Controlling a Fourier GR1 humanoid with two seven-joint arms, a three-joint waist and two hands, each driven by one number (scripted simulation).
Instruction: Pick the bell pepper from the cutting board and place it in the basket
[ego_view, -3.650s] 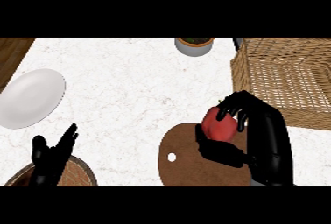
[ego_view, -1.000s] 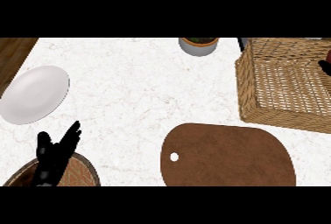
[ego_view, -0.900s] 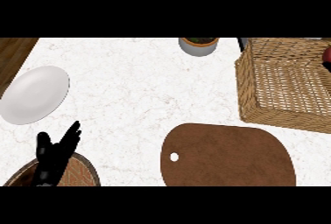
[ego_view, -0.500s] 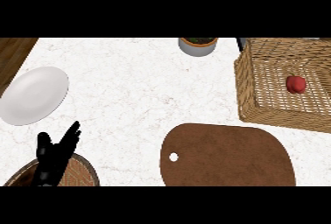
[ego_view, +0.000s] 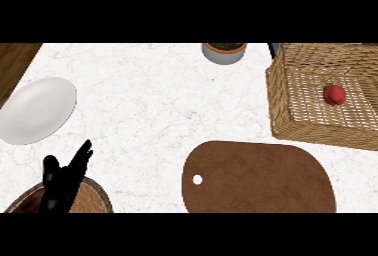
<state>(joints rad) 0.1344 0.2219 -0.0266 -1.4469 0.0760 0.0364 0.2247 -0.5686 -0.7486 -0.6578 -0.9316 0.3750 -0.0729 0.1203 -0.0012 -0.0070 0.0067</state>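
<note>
Resting at lower left edge, left hand (ego_view: 63, 176) spread, fingers up. Right hand out of view. Cutting board (ego_view: 258, 177) bare. Bell pepper (ego_view: 334, 94) inside basket (ego_view: 295, 122), far right. Risk small: pepper rolling on woven floor.

bell pepper (ego_view: 334, 94): red | basket (ego_view: 295, 117): tan woven wicker | cutting board (ego_view: 258, 177): brown | plate (ego_view: 35, 110): white | counter (ego_view: 155, 100): white, grey-veined marble | left hand (ego_view: 63, 177): black
</note>
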